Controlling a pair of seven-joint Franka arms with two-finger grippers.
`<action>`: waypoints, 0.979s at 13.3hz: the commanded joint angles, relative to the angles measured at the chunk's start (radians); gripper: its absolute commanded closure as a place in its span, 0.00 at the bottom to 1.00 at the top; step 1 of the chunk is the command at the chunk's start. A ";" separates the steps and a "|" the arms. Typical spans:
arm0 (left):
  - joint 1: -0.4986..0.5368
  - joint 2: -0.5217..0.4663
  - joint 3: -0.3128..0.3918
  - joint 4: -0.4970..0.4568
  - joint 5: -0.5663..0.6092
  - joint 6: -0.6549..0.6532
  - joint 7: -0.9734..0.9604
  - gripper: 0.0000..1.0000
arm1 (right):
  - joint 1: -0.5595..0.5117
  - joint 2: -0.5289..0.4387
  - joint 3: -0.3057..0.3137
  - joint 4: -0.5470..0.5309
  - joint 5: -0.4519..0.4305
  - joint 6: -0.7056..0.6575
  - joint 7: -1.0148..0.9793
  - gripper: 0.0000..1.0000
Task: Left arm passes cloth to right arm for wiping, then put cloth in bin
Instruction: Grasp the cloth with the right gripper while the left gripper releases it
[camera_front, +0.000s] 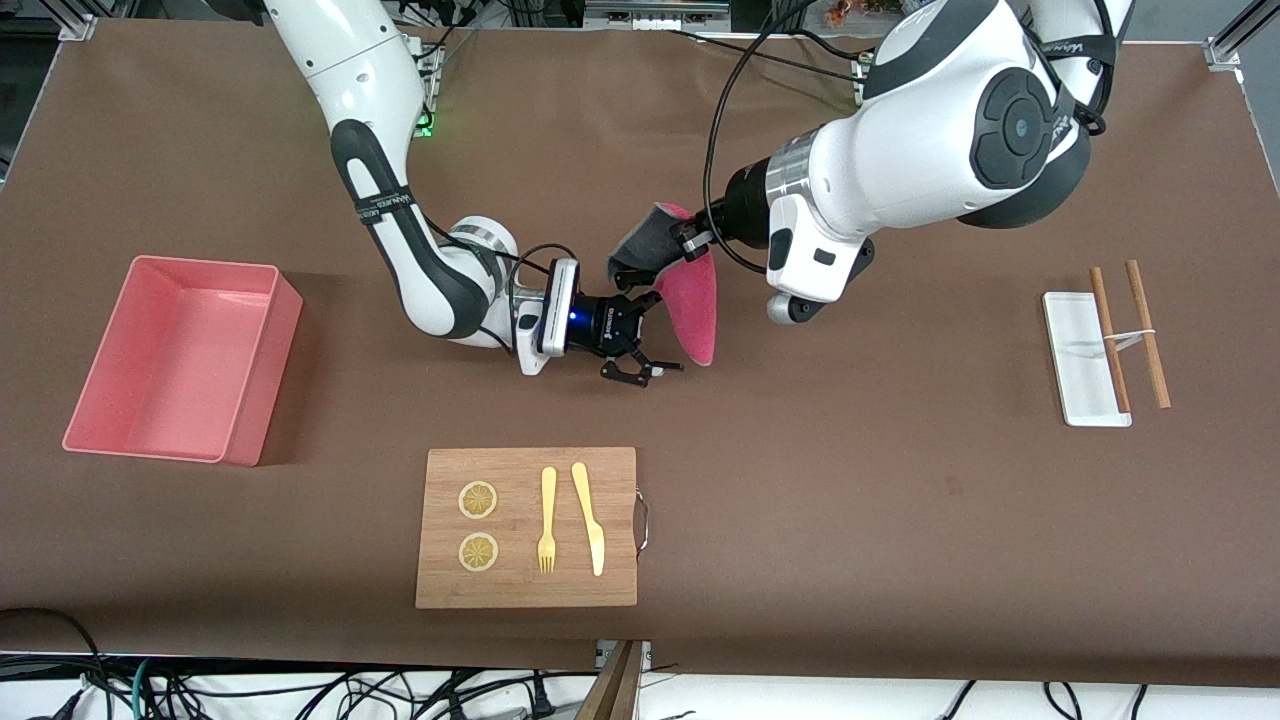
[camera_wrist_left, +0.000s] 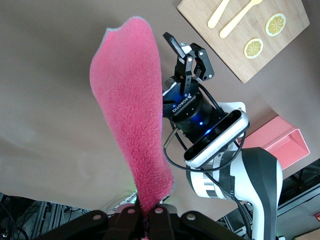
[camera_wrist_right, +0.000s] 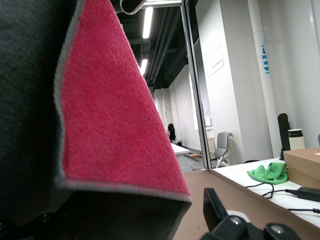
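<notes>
The cloth (camera_front: 690, 300), magenta on one face and dark grey on the other, hangs in the air over the middle of the table. My left gripper (camera_front: 690, 236) is shut on its upper corner; in the left wrist view the fingers (camera_wrist_left: 131, 220) pinch the cloth (camera_wrist_left: 132, 110) at its narrow end. My right gripper (camera_front: 660, 335) is open, level with the hanging cloth and right beside its edge. In the right wrist view the cloth (camera_wrist_right: 110, 115) fills about the left half of the frame, with one finger (camera_wrist_right: 216, 209) beside it and the other hidden. The pink bin (camera_front: 170, 360) stands empty toward the right arm's end.
A wooden cutting board (camera_front: 610, 520) lies nearer the front camera, carrying two lemon slices (camera_front: 478, 499), a yellow fork (camera_front: 547, 520) and a knife (camera_front: 590, 515). A small white tray (camera_front: 1075, 340) with wooden chopsticks (camera_front: 1148, 330) lies toward the left arm's end.
</notes>
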 joint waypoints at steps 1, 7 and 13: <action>0.011 -0.005 0.003 0.017 -0.013 -0.026 -0.018 1.00 | 0.004 0.014 -0.008 0.049 0.029 0.014 -0.001 0.00; 0.019 -0.005 0.003 0.017 -0.014 -0.026 -0.020 1.00 | 0.011 0.011 -0.008 0.074 0.039 0.030 0.000 0.00; 0.017 -0.003 0.002 0.015 -0.017 -0.026 -0.020 1.00 | 0.025 0.006 -0.006 0.120 0.093 0.080 0.000 0.51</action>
